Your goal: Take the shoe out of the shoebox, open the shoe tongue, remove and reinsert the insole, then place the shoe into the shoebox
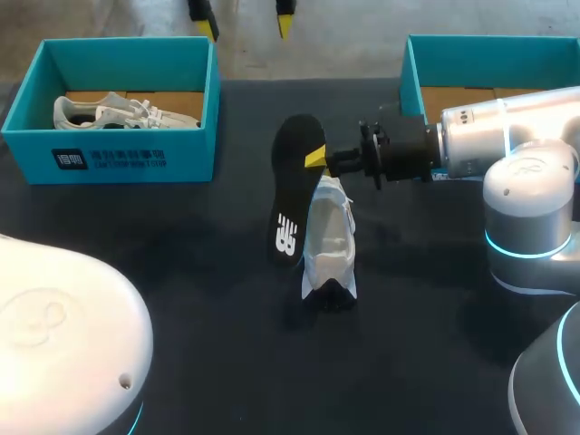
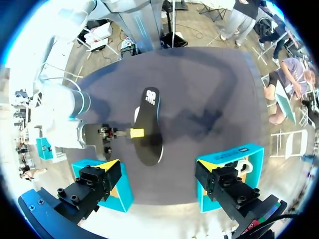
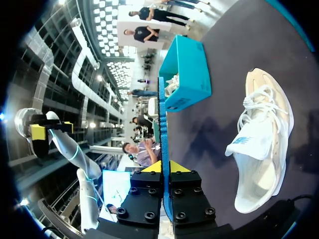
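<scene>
My right gripper (image 1: 317, 159) is shut on a black insole (image 1: 294, 188), holding it roughly flat above the table beside a white shoe (image 1: 329, 237). From the right wrist the insole (image 3: 162, 134) shows edge-on, pinched between the two fingers of the gripper (image 3: 165, 168), and the shoe (image 3: 264, 144) stands on its sole next to it. My left gripper (image 1: 245, 18) hangs open high over the table's far edge. Its wrist view looks down past its fingers (image 2: 102, 180) onto the insole (image 2: 149, 124) and the right gripper (image 2: 135, 133). The shoe is mostly hidden behind the insole there.
A teal shoebox (image 1: 127, 156) at the far left holds a second white shoe (image 1: 122, 112). Another teal shoebox (image 1: 412, 72) stands at the far right, behind my right arm (image 1: 489, 136). My left arm's white base (image 1: 63, 344) fills the near left corner.
</scene>
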Available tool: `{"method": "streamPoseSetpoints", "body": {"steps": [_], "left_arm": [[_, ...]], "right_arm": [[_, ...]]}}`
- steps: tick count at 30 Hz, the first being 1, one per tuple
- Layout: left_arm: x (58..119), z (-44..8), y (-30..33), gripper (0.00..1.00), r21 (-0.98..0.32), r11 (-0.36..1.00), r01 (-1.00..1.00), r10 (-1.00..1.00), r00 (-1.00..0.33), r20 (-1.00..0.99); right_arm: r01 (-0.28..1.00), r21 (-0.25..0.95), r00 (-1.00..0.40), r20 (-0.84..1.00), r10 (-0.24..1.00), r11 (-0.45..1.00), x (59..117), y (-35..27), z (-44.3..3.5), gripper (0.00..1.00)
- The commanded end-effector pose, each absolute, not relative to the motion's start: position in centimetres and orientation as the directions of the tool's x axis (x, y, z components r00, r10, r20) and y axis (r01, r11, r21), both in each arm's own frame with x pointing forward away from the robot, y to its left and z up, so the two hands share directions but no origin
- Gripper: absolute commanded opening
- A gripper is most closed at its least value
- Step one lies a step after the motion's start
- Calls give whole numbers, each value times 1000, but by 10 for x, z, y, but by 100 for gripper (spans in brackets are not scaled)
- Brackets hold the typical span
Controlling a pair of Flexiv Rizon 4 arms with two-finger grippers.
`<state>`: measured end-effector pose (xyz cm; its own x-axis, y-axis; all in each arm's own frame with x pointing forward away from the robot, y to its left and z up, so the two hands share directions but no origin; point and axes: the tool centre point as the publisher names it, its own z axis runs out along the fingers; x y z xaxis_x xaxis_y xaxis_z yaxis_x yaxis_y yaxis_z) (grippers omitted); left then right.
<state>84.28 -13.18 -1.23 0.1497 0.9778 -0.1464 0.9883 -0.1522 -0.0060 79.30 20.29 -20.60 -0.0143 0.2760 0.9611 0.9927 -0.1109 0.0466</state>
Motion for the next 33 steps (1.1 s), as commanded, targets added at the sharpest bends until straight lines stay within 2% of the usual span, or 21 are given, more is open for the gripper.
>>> {"method": "streamPoseSetpoints", "body": {"steps": [1, 12, 19, 33], "left_arm": [[835, -17, -139, 100, 6, -161, 987, 977, 160, -139], [825, -32, -137, 100, 9, -156, 988, 973, 155, -174], [805, -31, -115, 100, 79, -171, 982, 914, 188, -360], [801, -57, -87, 100, 89, -147, 985, 755, 170, -634]], "right_arm": [[993, 45, -12, 959, 282, -112, 792, 204, -205, 0], [993, 45, -12, 959, 282, -112, 792, 204, -205, 0], [993, 45, -12, 959, 282, -112, 792, 204, -205, 0], [993, 45, -12, 959, 282, -112, 792, 204, -205, 0]]}}
